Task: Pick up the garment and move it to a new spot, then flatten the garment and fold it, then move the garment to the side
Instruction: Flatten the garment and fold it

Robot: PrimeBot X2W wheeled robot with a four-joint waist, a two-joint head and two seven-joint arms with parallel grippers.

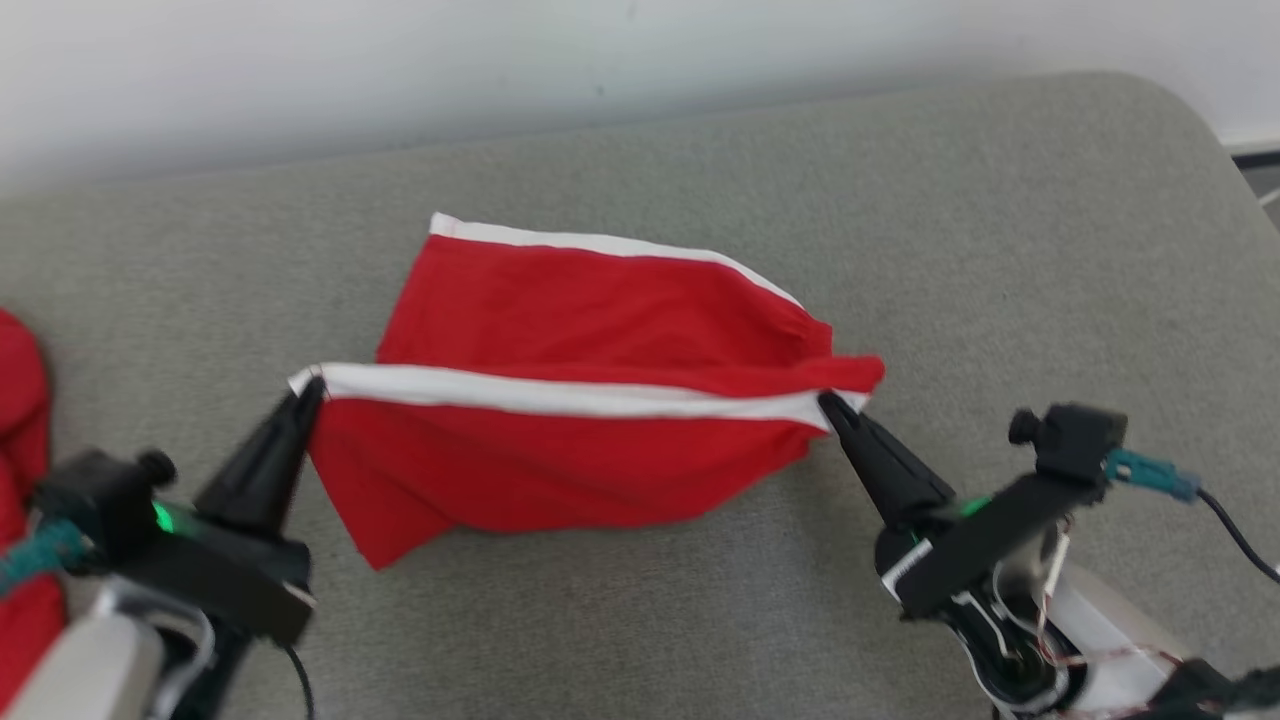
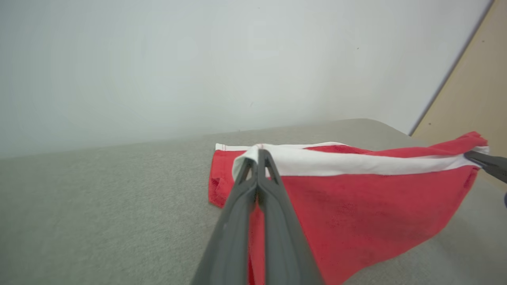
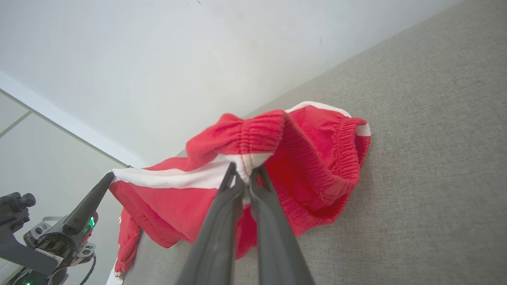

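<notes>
The garment (image 1: 560, 460) is a pair of red shorts with white side stripes and an elastic waistband, folded over on the grey cushion (image 1: 1000, 250). Its near edge is lifted and stretched between both grippers while the far half lies on the cushion. My left gripper (image 1: 308, 392) is shut on the white-striped left corner, seen close in the left wrist view as garment (image 2: 356, 198) pinched by the left gripper (image 2: 258, 152). My right gripper (image 1: 828, 402) is shut on the right corner by the waistband, where the garment (image 3: 317, 166) bunches around the right gripper (image 3: 244, 172).
Another red cloth (image 1: 20, 500) lies at the left edge of the head view. A pale wall (image 1: 400, 60) runs behind the cushion. The cushion's rounded corner is at the far right, with bare grey fabric in front of and beside the shorts.
</notes>
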